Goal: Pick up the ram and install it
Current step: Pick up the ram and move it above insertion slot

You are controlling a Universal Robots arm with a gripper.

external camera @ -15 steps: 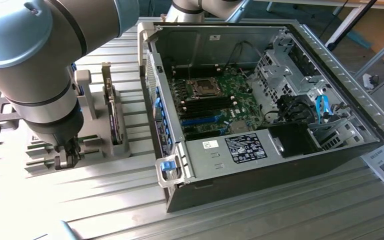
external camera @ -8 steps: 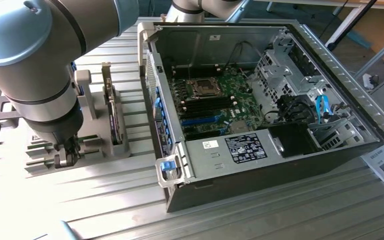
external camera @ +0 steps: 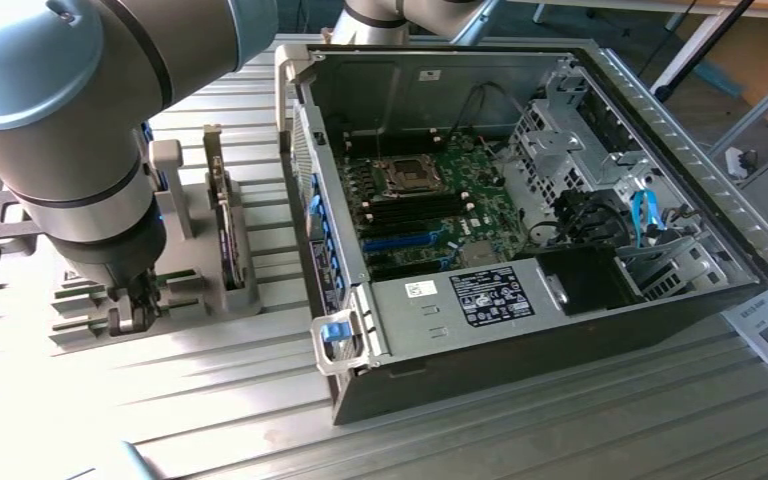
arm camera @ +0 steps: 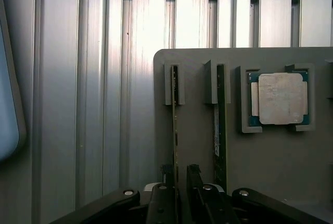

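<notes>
2 sticks stood on edge in the grey holder [arm camera: 195, 146]: the ram [arm camera: 175, 125] and a spare stick [arm camera: 220, 130]. We logged the gripper [arm camera: 180, 178] released, jaws straddling the ram; holder sat at 9 o'clock of the computer case [external camera: 518, 370], exterior view.

Bright daylight, harsh glare on the ribbed metal table [external camera: 197, 400], dim shadowed computer case [external camera: 398, 80] interior
</notes>
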